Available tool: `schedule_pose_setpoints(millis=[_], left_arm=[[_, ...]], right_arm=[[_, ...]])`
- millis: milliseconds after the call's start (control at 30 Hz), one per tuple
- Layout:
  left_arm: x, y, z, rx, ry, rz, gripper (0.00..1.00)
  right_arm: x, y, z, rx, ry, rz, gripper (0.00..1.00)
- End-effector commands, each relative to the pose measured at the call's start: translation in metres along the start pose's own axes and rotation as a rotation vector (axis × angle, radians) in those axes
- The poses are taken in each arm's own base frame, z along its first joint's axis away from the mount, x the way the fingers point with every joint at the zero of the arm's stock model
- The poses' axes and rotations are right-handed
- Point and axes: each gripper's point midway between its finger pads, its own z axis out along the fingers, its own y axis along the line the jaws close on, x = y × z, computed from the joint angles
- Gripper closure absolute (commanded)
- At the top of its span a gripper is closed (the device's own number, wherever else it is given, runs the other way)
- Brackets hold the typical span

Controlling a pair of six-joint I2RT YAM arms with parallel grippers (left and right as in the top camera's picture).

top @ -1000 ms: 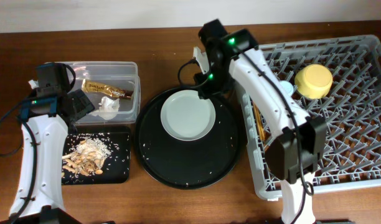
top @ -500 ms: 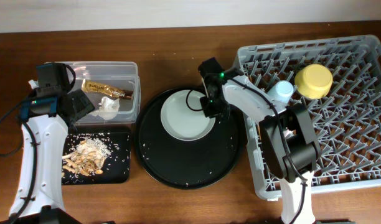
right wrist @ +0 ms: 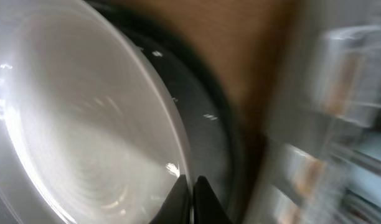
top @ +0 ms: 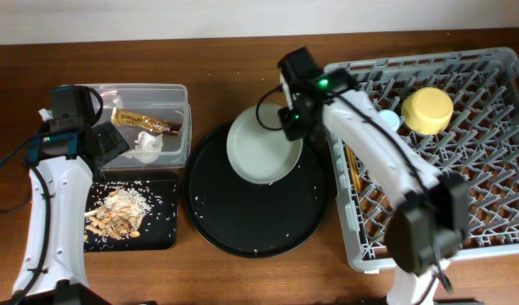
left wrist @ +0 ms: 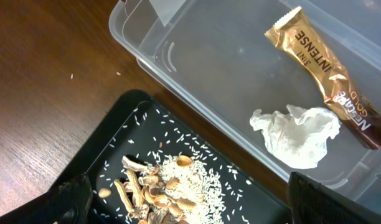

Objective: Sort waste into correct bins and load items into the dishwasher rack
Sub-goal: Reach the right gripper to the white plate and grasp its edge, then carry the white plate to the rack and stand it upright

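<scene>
My right gripper (top: 295, 129) is shut on the right rim of the pale round plate (top: 261, 151) and holds it tilted above the round black tray (top: 242, 229). In the right wrist view the plate (right wrist: 84, 124) fills the left, pinched at its edge by the gripper (right wrist: 192, 193). The grey dishwasher rack (top: 488, 169) holds the yellow bowl (top: 427, 110), the light-blue cup (top: 387, 120) and the chopsticks (top: 351, 169). My left gripper (left wrist: 187, 202) is open over the small black tray (left wrist: 116, 149) with scraps and rice (left wrist: 165, 186). The clear tub (left wrist: 240, 74) holds the wrapper (left wrist: 321, 62) and tissue (left wrist: 299, 134). The pink cup is hidden.
The large round black tray sits between the bins and the rack, with stray rice grains on it. The rack's left wall stands close to the right of the lifted plate. Bare wooden table (top: 226, 59) lies behind the trays.
My right gripper came down onto the plate's right rim, closed on it, and has lifted it tilted and slightly back-right. The left arm has not moved.
</scene>
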Motion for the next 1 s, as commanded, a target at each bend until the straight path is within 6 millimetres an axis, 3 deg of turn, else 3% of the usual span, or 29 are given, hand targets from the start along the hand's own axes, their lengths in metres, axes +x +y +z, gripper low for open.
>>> schedule_pose_setpoints(millis=[0,100,200,300,500,633,800,967], left_arm=[[-0.007,0.002,-0.007,0.003,-0.029,-0.002,0.00],[-0.007,0.002,-0.007,0.003,-0.029,-0.002,0.01],[-0.007,0.002,-0.007,0.003,-0.029,-0.002,0.01],[-0.007,0.002,-0.007,0.003,-0.029,-0.002,0.00],[-0.007,0.002,-0.007,0.003,-0.029,-0.002,0.01],[-0.007,0.002,-0.007,0.003,-0.029,-0.002,0.01],[-0.007,0.002,-0.007,0.003,-0.029,-0.002,0.01],[-0.007,0.002,-0.007,0.003,-0.029,-0.002,0.01]], right_arm=[[-0.011,-0.054,-0.093,0.280,-0.197,0.017,0.96],[0.004,-0.113,-0.160,0.625,-0.271,0.056,0.96],[0.025,-0.145,-0.190,0.895,-0.122,-0.159,0.96],[0.025,-0.146,-0.189,0.895,-0.096,-0.204,0.96],[0.032,-0.168,-0.183,0.885,-0.022,-0.225,0.96],[0.029,-0.168,-0.155,0.769,-0.020,-0.194,0.96],[0.022,-0.160,-0.105,0.703,0.050,-0.183,0.96],[0.022,-0.159,-0.093,0.700,0.074,-0.182,0.96]])
